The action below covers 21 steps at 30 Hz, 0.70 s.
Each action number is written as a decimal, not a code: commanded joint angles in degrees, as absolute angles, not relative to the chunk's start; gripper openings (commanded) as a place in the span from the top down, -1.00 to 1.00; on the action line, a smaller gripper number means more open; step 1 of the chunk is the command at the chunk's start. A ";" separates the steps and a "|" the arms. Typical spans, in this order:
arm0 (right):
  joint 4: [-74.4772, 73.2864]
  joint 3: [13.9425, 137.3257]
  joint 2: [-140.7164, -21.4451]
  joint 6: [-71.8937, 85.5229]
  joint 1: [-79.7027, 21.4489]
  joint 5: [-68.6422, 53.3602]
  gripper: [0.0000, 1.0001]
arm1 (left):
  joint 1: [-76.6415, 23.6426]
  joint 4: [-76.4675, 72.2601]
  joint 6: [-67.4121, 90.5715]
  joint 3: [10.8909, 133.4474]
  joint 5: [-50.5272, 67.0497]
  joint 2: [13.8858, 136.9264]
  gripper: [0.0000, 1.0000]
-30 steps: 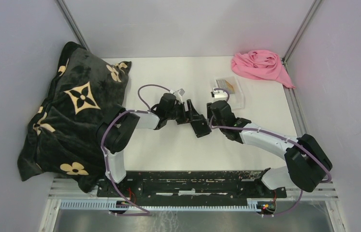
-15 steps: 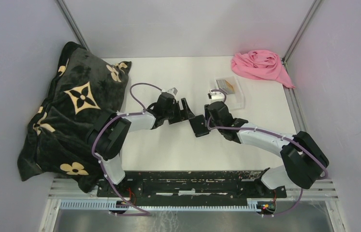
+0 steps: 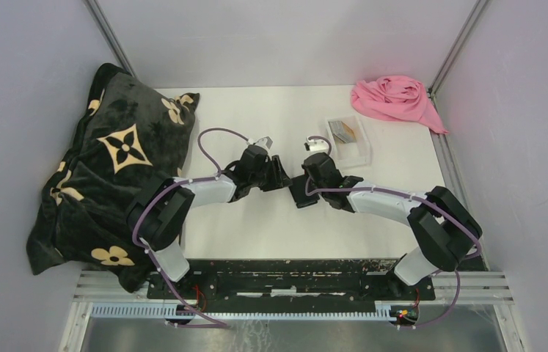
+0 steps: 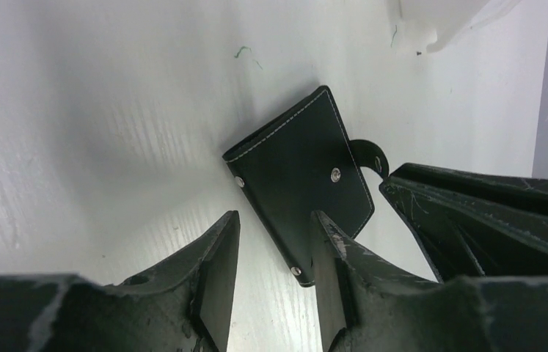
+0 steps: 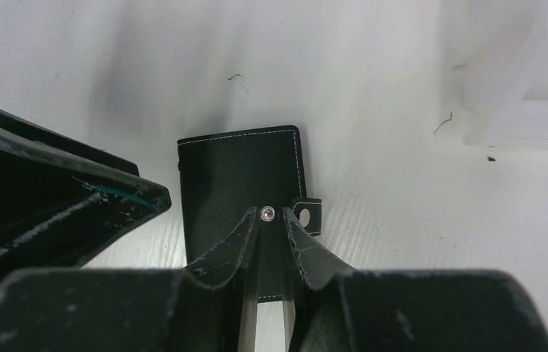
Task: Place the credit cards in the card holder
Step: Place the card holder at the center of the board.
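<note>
Lying closed and flat on the white worktop (image 5: 403, 242), the card holder (image 4: 300, 183) is found beneath both pincers. Left pincer (image 4: 274, 216): fingers held apart, one tip over the holder's edge. Right pincer (image 5: 270, 213): fingers narrowly apart, tips at the metal stud (image 5: 267, 213). Credit cards (image 3: 344, 131) are seen in a clear tray (image 3: 362, 150) beyond it.

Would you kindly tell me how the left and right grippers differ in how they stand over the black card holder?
The left gripper has its jaws well apart; the right gripper has them nearly together. The left is over one corner of the card holder; the right is over its middle, tips by the metal stud. Both point down at the closed card holder.
</note>
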<state>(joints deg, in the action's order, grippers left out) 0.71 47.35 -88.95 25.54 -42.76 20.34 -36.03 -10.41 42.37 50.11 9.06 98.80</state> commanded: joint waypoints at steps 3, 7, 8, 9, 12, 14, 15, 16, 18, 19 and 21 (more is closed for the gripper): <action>1.49 51.16 -87.85 25.28 -43.18 21.63 0.60 | -37.19 -14.16 41.30 48.80 8.49 96.08 0.18; -1.43 54.74 -86.05 23.21 -43.18 23.15 0.40 | -37.52 -14.99 41.72 48.66 8.64 96.42 0.21; -2.31 55.75 -85.77 22.63 -43.06 23.68 0.34 | -37.59 -15.13 41.85 48.89 8.95 96.82 0.21; -3.16 56.80 -85.56 22.12 -42.82 24.03 0.29 | -37.61 -15.38 41.98 48.92 9.22 97.22 0.22; -5.37 60.23 -85.38 21.31 -40.88 24.51 0.19 | -37.86 -15.99 42.19 49.39 9.69 98.08 0.23; -6.41 61.86 -85.34 20.98 -39.05 24.67 0.06 | -37.88 -16.00 42.10 49.80 9.79 98.68 0.23; -6.93 62.94 -85.41 20.88 -37.67 24.84 0.00 | -37.88 -16.00 42.02 49.85 9.86 98.96 0.24; -7.82 64.01 -85.79 20.76 -36.63 24.87 -0.05 | -37.88 -16.00 41.99 50.06 9.92 99.35 0.24; -9.75 66.74 -86.87 20.55 -34.30 24.55 -0.13 | -37.88 -16.24 42.07 50.33 10.21 100.24 0.24; -10.06 67.79 -87.48 20.42 -33.12 24.38 -0.17 | -37.88 -16.33 42.08 50.58 10.33 100.86 0.25; -10.30 69.56 -88.65 20.31 -30.79 23.91 -0.27 | -37.88 -16.66 42.18 50.97 10.61 101.85 0.25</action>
<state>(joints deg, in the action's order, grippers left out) -8.75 64.66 -87.61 21.37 -34.26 23.03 -37.65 -13.85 42.39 48.88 9.58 99.72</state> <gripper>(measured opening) 0.601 0.381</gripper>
